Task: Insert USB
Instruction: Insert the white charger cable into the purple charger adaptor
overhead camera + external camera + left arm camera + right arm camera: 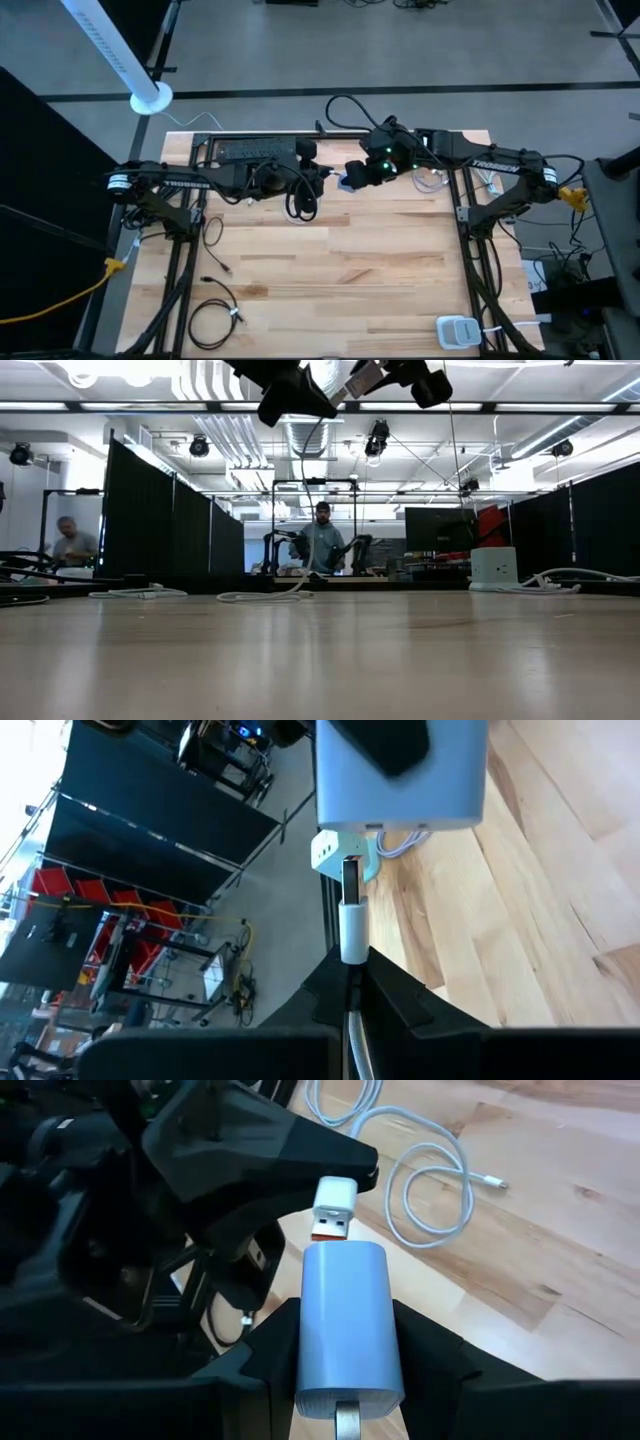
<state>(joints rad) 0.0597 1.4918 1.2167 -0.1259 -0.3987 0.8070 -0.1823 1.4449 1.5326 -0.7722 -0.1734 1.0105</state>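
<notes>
So the two arms meet up in the air near the far edge of the tabletop (330, 260), roughly at its middle. The left gripper (350, 982) is clamped on a white USB plug (352, 915), fingers pinched right behind the connector, probably so the metal tip stays free to go in. The right gripper (345, 1380) is squeezing a pale blue charger block (348, 1330) from both sides, with its port end turned toward the plug. In the right wrist view the plug's tip sits right at the block's face, looks like just touching or barely started; can't tell if it's actually in the slot. Holding both off the table lets each arm tweak the angle. A loose white cable (420, 1175) lies on the wood nearby.
</notes>
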